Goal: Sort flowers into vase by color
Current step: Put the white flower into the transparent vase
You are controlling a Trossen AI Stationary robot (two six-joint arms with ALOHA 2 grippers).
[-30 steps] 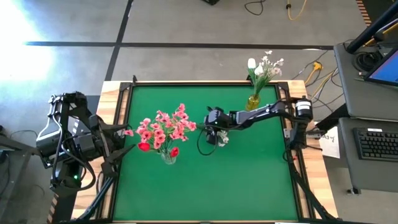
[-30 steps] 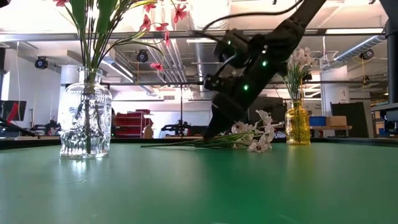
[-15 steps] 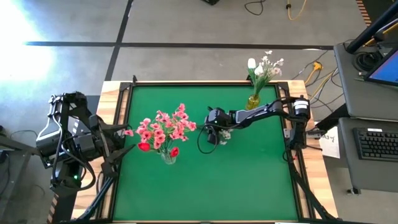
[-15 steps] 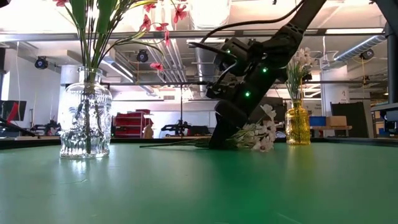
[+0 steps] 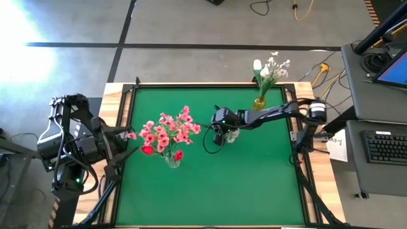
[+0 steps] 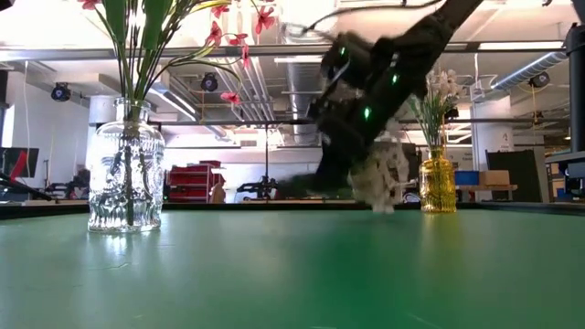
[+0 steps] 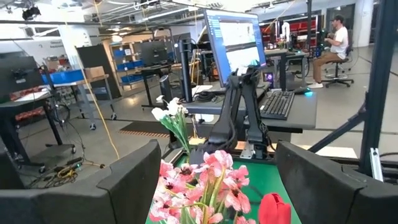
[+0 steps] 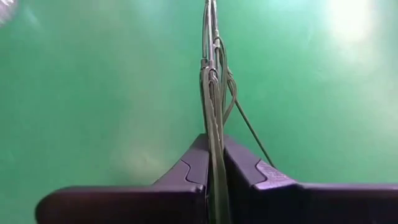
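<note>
A white-blossom spray [image 5: 232, 135] with thin green stems [image 8: 210, 93] is at the table's middle, and my right gripper [image 5: 221, 129] is shut on those stems. In the low view its blossoms [image 6: 384, 175] hang blurred just above the table. A clear glass vase [image 6: 125, 178] left of centre holds pink and red flowers [image 5: 166, 130]. A yellow vase [image 5: 259, 103] at the far right edge holds white flowers [image 5: 270, 69]. My left gripper [image 7: 224, 180] waits open at the table's left edge, facing the pink flowers. My right gripper pinches the bundle of green stems [image 8: 210, 121] between its two fingers [image 8: 239, 168], coming from above and slanting down. The stems run out past the fingertips over the green table. The blossom end [image 6: 384, 175] hangs beside the gripper, about clear of the table.
The green mat [image 5: 254, 184] has open room along its near half. A wooden rim [image 5: 305, 165] frames the table. Beyond the right edge stand a desk with a keyboard [image 5: 385, 146] and a person seated far off [image 7: 339, 43].
My right gripper has come down onto the white spray's stems, taken hold of them and started up, shifting slightly toward the table's right edge. The spray's blossom end, which lay on the table, has risen with it.
</note>
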